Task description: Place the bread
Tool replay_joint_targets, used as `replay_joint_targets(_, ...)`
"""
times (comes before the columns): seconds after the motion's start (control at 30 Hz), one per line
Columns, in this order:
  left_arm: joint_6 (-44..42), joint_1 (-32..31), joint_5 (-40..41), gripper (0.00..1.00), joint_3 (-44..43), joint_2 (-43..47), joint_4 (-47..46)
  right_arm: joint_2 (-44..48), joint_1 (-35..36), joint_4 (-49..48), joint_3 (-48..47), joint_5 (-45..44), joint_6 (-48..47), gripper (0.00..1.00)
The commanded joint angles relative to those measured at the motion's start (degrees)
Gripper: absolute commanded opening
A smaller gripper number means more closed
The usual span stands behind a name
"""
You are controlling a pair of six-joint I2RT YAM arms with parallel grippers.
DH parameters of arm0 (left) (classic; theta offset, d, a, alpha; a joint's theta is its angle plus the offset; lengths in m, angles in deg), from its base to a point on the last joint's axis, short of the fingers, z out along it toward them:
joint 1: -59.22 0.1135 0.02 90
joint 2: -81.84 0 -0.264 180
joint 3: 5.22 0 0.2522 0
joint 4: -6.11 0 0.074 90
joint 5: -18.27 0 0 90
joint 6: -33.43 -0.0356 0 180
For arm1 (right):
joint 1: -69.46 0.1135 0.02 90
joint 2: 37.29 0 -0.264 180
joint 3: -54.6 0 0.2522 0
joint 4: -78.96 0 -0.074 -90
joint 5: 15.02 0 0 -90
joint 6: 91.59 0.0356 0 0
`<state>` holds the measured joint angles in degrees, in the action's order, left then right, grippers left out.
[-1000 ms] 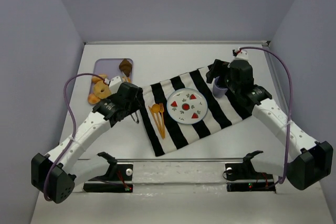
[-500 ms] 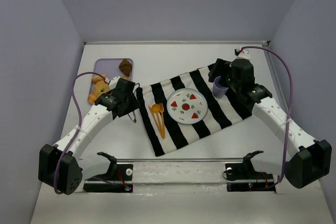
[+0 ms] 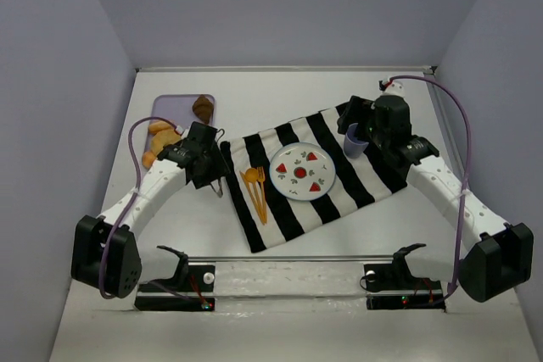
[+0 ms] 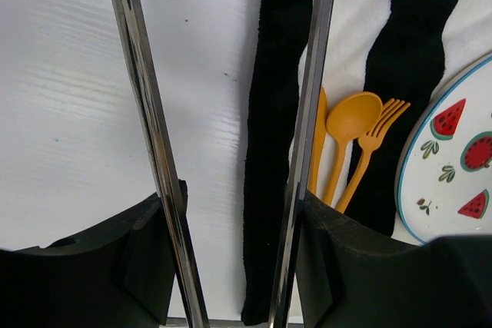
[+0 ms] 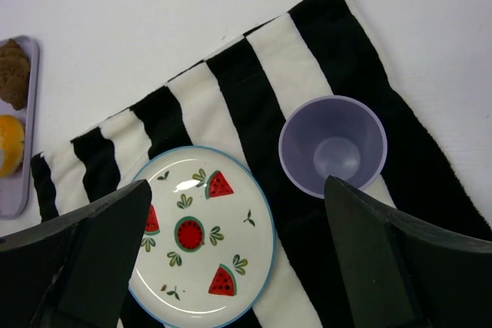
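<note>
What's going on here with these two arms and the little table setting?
Two robot arms appear to be laying a place setting, and the job now is putting bread out. The left gripper hangs open and empty over the bare table, between the lavender tray and the striped cloth. The bread pieces lie untouched on that tray. The right gripper is open too, above the watermelon plate and the lavender cup. Nothing is on the plate yet.

Bright, even overhead light on the white desk (image 3: 280, 95); soft, faint shadows, a small glare spot on the plate (image 5: 238, 240) near its far rim.
</note>
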<state>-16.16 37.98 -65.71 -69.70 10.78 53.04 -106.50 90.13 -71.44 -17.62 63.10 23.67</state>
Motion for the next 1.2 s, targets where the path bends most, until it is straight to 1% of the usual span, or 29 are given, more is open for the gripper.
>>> replay_joint_targets(0.0,-1.38,0.40,-5.49,0.62,-3.33,-0.91,1.02,-0.75,-0.28,-2.13,0.10,1.86,-0.38,1.00)
replay_joint_targets(0.13,0.20,0.84,-8.74,0.60,-2.19,1.01,0.50,-0.40,-0.28,-2.21,0.18,1.95,-0.12,1.00)
replay_joint_targets(0.33,2.83,2.25,-8.66,0.61,-0.70,5.66,0.50,0.30,-0.80,-2.13,0.45,1.51,-0.12,1.00)
replay_joint_targets(0.43,2.93,4.00,-10.23,0.61,0.70,7.52,0.32,0.74,-0.80,-2.21,0.71,1.42,0.06,1.00)
replay_joint_targets(0.5,2.49,6.37,-11.64,0.61,2.19,8.48,-0.64,0.83,-0.80,-2.21,0.71,1.42,0.06,1.00)
replay_joint_targets(0.57,1.00,8.30,-15.40,0.56,3.17,8.67,-2.13,0.74,-0.80,-2.13,0.71,1.42,-0.29,1.00)
replay_joint_targets(0.63,-0.49,10.77,-17.61,0.56,3.43,7.88,-1.79,0.83,-0.80,-2.21,0.80,0.98,-0.21,1.00)
replay_joint_targets(0.9,-2.17,14.46,-21.40,0.60,4.14,7.26,-1.79,0.48,-0.80,-2.12,0.80,-0.07,-0.38,1.00)
replay_joint_targets(1.03,-1.91,16.57,-26.14,0.60,6.77,6.82,-3.55,0.30,-0.80,-2.12,0.80,-0.07,-0.30,1.00)
replay_joint_targets(1.17,-2.69,17.63,-27.11,0.59,7.21,6.03,-3.63,0.13,-0.80,-2.21,0.80,-0.43,-0.38,1.00)
